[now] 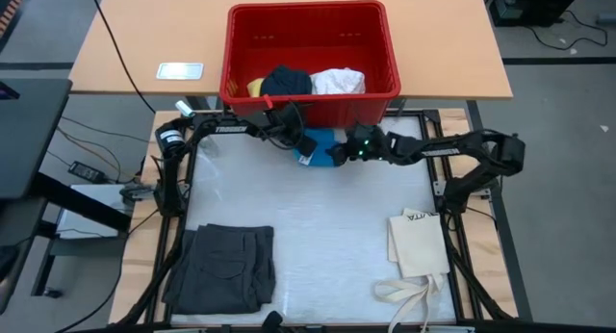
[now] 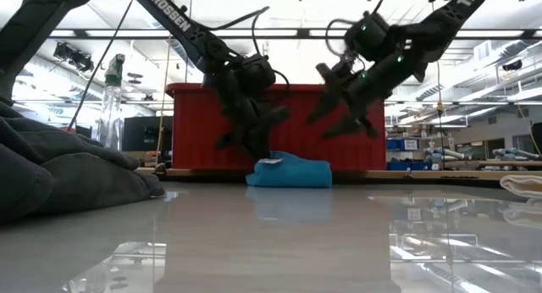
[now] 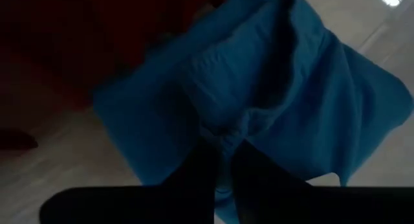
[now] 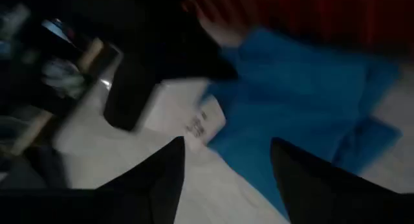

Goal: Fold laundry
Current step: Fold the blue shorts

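Just in front of the red basket (image 1: 308,46), the left gripper (image 3: 223,160) pinches the blue garment (image 2: 292,172) to anchor it; the right gripper (image 4: 226,166) hangs open, released.

red basket (image 1: 310,25) walling the far edge, both arms crowding blue cloth (image 1: 320,143), mat centre (image 1: 318,217) open
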